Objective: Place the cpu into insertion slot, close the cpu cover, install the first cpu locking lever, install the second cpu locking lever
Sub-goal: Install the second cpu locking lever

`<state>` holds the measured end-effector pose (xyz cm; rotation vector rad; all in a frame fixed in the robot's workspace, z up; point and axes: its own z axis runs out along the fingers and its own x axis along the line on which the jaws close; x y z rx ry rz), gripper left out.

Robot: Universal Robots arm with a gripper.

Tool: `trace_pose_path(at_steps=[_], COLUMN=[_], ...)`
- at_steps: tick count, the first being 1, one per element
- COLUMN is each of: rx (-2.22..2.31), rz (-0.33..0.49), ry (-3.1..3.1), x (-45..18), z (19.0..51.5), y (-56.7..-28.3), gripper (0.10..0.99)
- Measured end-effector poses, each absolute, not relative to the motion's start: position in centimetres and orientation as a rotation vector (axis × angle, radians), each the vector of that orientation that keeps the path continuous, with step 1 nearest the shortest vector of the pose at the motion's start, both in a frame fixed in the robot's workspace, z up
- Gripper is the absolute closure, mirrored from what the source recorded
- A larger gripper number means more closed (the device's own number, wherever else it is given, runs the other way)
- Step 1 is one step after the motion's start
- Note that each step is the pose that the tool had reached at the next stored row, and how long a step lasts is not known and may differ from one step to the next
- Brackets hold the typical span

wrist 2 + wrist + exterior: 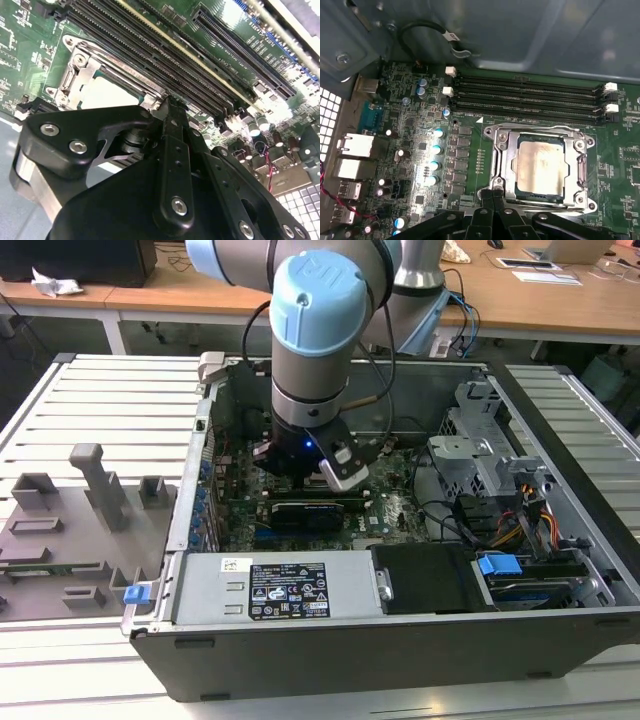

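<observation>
1. The cpu (pixel 541 169), a flat square with a dull silvery top, sits in the insertion slot (pixel 506 165) on the green motherboard (pixel 470 150).
2. The shiny metal cpu cover (pixel 540 134) lies closed, framing it.
3. The black pincer (pixel 492 197) touches the cover's edge, fingers together.
4. Long black memory slots (pixel 525 102) run beside the socket.

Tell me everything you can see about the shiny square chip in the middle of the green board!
The cpu is a flat square chip with a pale, slightly smudged metal top. It lies level in the insertion slot, framed by the silvery cpu cover closed around its edges. Long black memory slots run beside it. The gripper sits at the socket's edge, not on the chip.
</observation>
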<state>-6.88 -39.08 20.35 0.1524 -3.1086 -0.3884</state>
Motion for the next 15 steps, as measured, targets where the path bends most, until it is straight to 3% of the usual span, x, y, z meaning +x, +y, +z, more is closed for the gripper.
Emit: trace_pose_path(at_steps=[15], rx=[0.159], rz=[-0.438], ry=[-3.103], x=[-7.13], z=[20.53], y=[-39.39], gripper=[0.976])
